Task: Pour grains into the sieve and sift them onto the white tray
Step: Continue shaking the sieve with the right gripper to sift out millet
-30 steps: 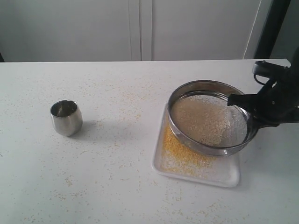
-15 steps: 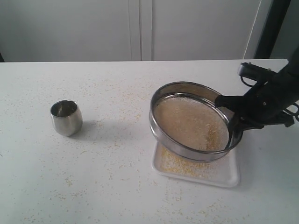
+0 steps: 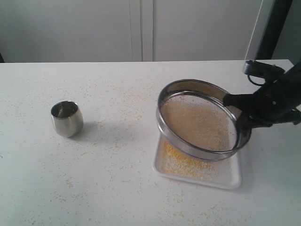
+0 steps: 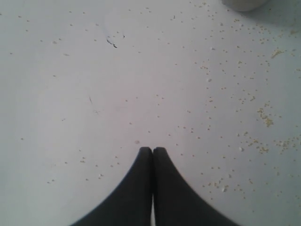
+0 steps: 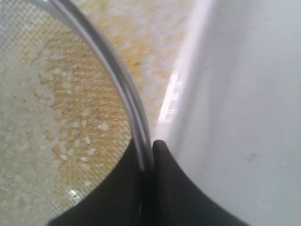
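My right gripper (image 3: 241, 113) is shut on the right rim of the sieve (image 3: 200, 119), holding it tilted just above the white tray (image 3: 225, 178). In the right wrist view the fingers pinch the steel rim (image 5: 123, 84), one inside the mesh and one outside. Whitish and yellow grains (image 5: 28, 117) lie on the mesh, and fine yellow grains (image 3: 181, 162) are heaped on the tray under it. My left gripper (image 4: 152, 149) is shut on nothing, above bare tabletop strewn with stray grains; it does not show in the exterior view.
A small rounded steel cup (image 3: 67, 118) stands upright at the left of the white table (image 3: 117, 94). Loose grains are scattered across the tabletop. White cabinet doors rise behind the far edge, and a dark post stands at the back right.
The sieve swung left across the tray half a second ago and has now come partway back right. More yellow grains lie on the tray. The cup stayed still.
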Motion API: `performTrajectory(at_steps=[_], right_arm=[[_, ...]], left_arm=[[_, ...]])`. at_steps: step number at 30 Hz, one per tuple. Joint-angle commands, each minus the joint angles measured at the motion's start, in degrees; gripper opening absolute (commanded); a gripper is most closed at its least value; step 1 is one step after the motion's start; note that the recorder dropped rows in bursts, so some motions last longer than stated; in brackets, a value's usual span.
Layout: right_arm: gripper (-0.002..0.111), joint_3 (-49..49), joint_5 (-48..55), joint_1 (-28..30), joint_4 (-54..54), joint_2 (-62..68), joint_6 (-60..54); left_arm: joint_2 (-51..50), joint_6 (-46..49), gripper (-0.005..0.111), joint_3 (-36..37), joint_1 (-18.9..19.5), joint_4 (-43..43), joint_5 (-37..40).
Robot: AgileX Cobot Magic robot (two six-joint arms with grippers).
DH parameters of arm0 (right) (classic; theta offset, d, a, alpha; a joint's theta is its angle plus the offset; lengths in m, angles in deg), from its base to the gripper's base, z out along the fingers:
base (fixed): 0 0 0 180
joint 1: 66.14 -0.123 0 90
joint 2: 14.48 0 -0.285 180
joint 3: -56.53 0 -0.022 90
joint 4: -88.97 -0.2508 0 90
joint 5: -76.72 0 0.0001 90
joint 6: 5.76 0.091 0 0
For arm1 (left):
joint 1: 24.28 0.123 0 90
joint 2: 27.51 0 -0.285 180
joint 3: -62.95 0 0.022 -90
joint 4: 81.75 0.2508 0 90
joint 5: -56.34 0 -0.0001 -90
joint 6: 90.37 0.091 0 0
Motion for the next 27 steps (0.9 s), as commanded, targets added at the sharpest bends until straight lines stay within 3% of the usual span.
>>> performTrajectory(at_steps=[1, 5, 10, 15, 20, 24, 27], right_arm=[[0.000, -1.0, -2.5, 2.1, -1.3, 0.3, 4.9], [0.000, -1.0, -1.1, -1.2, -9.9, -0.9, -9.0], [0.000, -1.9, -5.0, 2.4, -1.1, 0.2, 6.5], [0.000, -1.9, -0.4, -1.0, -8.2, 0.3, -7.4], [0.000, -2.0, -5.1, 1.6, -3.0, 0.5, 5.5], [0.000, -1.8, 0.8, -1.8, -4.7, -0.1, -2.2], [0.000, -1.8, -4.6, -2.3, -1.5, -0.6, -1.4]], left_arm=[[0.4, -0.3, 0.000, 0.3, 0.1, -0.5, 0.6], [0.4, -0.3, 0.000, 0.3, 0.1, -0.5, 0.6], [0.4, -0.3, 0.000, 0.3, 0.1, -0.5, 0.6], [0.4, -0.3, 0.000, 0.3, 0.1, -0.5, 0.6], [0.4, -0.3, 0.000, 0.3, 0.1, -0.5, 0.6], [0.4, -0.3, 0.000, 0.3, 0.1, -0.5, 0.6], [0.4, -0.3, 0.000, 0.3, 0.1, -0.5, 0.6]])
